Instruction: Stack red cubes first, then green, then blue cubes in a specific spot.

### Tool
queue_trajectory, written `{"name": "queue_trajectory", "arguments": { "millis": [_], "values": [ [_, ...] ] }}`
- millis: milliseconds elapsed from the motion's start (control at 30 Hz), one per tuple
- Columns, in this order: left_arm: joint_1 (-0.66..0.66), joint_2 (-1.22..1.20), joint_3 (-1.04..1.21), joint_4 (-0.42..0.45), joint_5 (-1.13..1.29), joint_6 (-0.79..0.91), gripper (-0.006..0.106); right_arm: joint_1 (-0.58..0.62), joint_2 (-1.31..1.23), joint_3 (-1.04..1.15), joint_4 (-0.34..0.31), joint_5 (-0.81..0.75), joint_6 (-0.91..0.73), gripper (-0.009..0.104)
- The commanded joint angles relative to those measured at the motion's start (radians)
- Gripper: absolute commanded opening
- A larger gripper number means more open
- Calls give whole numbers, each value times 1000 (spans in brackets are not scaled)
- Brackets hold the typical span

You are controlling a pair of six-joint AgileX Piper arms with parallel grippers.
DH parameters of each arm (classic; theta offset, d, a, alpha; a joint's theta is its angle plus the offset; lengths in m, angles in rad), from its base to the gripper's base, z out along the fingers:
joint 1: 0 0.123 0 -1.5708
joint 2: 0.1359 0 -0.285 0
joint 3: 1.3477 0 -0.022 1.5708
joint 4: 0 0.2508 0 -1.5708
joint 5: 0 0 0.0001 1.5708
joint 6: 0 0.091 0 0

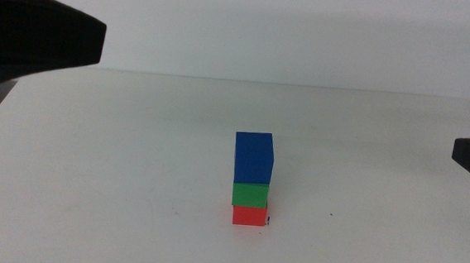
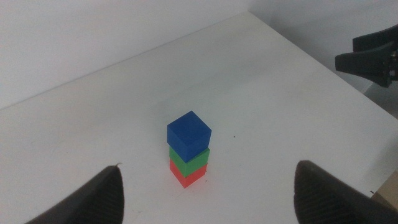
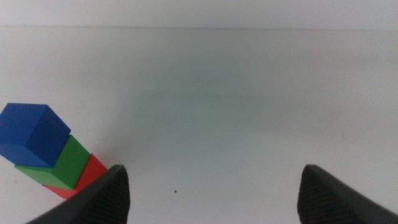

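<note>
The left gripper hung above the tabletop, jaws spread and empty. At centre stood the red cube, the green cube on it, the blue cube on top. They looked light, rigid, best pinched by opposite flat sides. The right gripper waited, jaws released.

No readable text, labels, brands or numbers anywhere in views.
</note>
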Motion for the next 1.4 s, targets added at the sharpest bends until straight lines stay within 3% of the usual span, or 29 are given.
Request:
{"name": "queue_trajectory", "arguments": {
  "millis": [0, 200, 300, 367, 467, 567, 700, 867, 1033, 1100, 1367],
  "values": [
    [1, -4, 4, -1, -14, 2, 94, -9, -2, 4, 5, -17, -15, 93],
    [1, -4, 9, -18, -12, 2, 94, -9, -3, 4, 5, -15, -15, 93],
    [1, -20, 55, 34, -70, 2, 94, -9, -3, 4, 19, -17, -15, 93],
    [1, -62, 154, 109, -234, 2, 94, -9, -33, 20, 51, -22, -15, 93],
    [29, -132, 359, 197, -527, 2, 94, -9, -115, 92, 33, -60, -15, 93],
    [105, -222, 602, 247, -741, 2, 94, -9, -191, 229, 23, -217, -15, 93],
    [235, -382, 852, 247, -762, 2, 94, -9, -355, 414, 5, -285, -15, 93],
    [347, -615, 1112, 243, -767, 2, 94, -42, -577, 626, -122, -298, -15, 93],
    [427, -869, 1296, 243, -767, 2, 94, -132, -783, 723, -90, -298, -15, 93],
    [436, -875, 1339, 241, -780, 2, 94, -152, -827, 723, -93, -234, -15, 93],
    [439, -875, 1367, 241, -888, 2, 94, -161, -827, 723, -93, -314, -15, 93]
  ]
}}
